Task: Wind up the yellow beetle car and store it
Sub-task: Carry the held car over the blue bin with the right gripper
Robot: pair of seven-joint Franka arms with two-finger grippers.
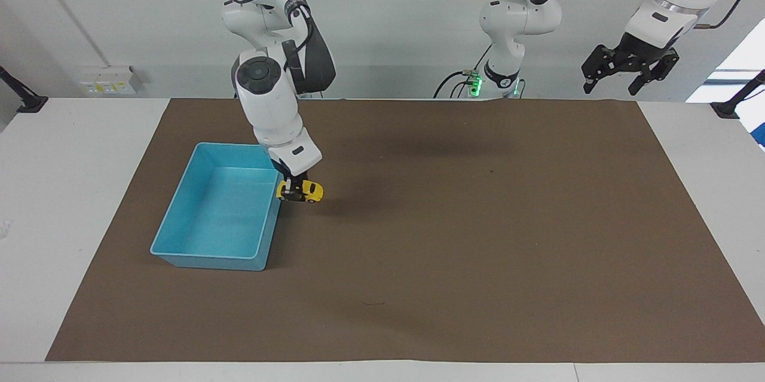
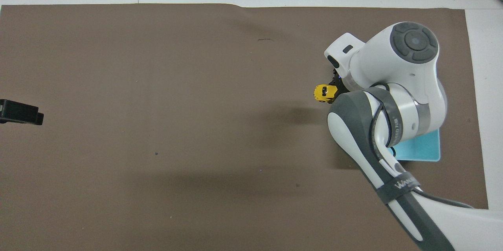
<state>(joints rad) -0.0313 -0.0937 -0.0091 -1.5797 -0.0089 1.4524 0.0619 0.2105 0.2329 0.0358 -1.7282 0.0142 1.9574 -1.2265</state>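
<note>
White arms (image 1: pixel 263 80) w/ grey joint caps, black cables, black end effectors.

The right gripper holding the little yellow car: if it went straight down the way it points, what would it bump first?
Probably the brown mat right beside the blue bin, though the right gripper with the yellow beetle car hangs close to the rim.

One camera sits high across the surface (image 1: pixel 89 191), facing the robots. The other hangs above the robots' end, looking steeply down. Both take in the brown mat (image 1: pixel 478 220) and the bin (image 1: pixel 209 250) on it.
</note>
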